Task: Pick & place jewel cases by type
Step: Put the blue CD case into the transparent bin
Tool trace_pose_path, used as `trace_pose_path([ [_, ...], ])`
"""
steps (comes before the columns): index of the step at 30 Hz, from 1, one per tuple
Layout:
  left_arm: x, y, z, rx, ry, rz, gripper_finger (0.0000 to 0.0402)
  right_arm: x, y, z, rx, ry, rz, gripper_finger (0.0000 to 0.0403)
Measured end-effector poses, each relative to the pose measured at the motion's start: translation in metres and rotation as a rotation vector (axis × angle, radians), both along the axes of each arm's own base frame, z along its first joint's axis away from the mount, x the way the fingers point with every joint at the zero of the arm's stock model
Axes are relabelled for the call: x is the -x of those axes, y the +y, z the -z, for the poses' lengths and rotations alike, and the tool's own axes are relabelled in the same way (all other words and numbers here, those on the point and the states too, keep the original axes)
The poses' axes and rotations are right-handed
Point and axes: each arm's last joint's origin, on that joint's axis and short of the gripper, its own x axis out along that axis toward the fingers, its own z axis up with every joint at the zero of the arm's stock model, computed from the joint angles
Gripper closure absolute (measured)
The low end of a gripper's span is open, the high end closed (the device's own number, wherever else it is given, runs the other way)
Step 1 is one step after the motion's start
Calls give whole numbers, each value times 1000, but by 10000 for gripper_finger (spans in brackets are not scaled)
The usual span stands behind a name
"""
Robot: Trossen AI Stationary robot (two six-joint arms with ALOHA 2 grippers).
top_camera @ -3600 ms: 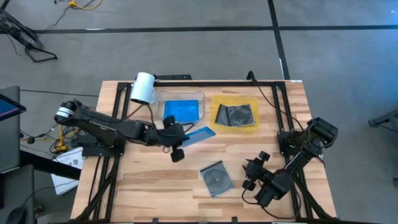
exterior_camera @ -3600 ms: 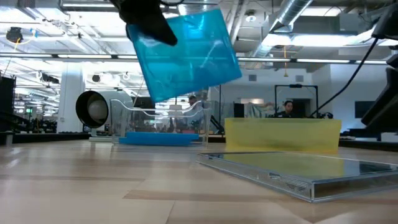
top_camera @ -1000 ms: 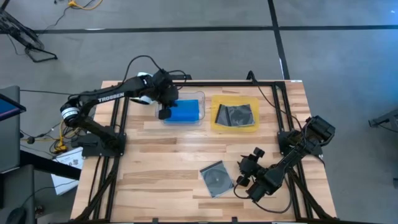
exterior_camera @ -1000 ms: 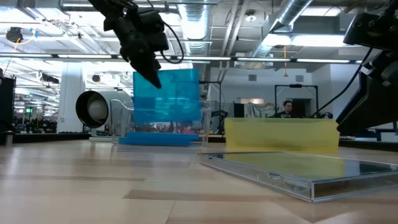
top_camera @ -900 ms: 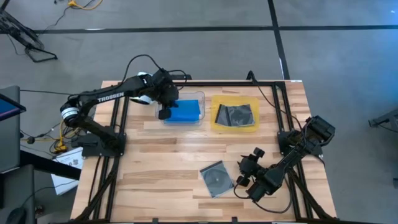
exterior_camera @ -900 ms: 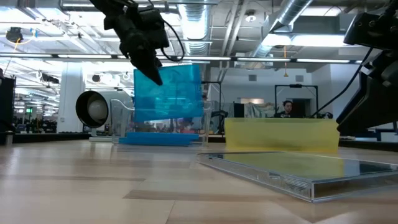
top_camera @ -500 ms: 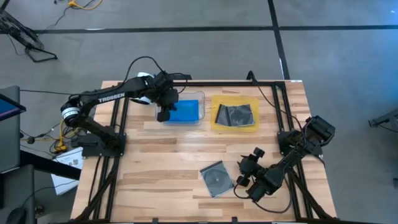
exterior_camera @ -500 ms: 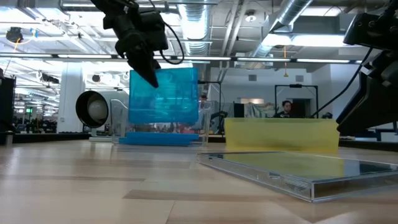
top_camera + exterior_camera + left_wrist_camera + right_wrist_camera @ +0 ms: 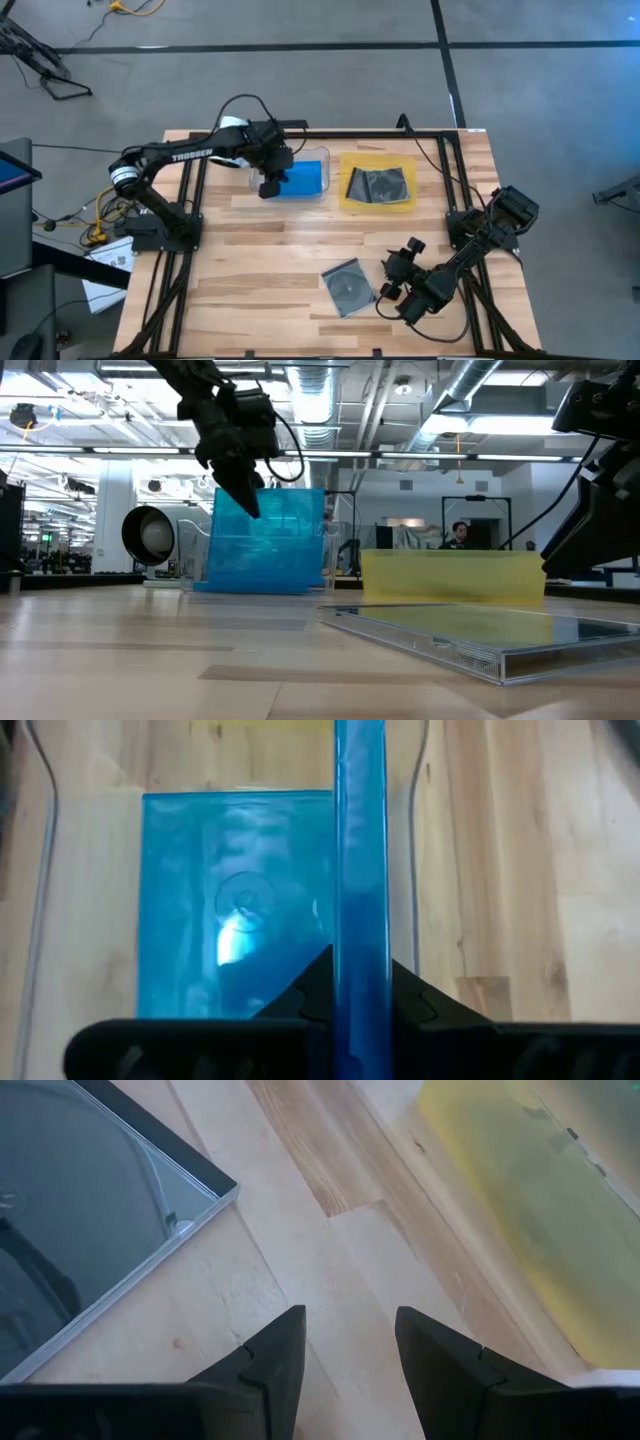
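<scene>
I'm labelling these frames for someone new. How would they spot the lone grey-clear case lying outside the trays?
Start at the wooden table, then go to its near edge, far from the clear tray and yellow tray. The grey-clear jewel case lies flat there beside the right hand, alone on bare wood.

One marking is legible: the brand name "TROSSEN", in white capital letters along the forearm link of the left arm (image 9: pixel 190 155), readable in the high view. No other text, label, number or sign can be read in any view.
</scene>
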Motion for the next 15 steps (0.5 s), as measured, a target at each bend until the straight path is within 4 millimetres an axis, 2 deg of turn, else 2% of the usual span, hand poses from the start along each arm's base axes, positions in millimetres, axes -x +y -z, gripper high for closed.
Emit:
trace_pose_path([
  [4,0,1,-1,-50,11,-20,351,0,0,0,0,0,0,253],
  [15,-1,3,1,-212,89,-88,228,0,0,0,0,1,-1,253],
])
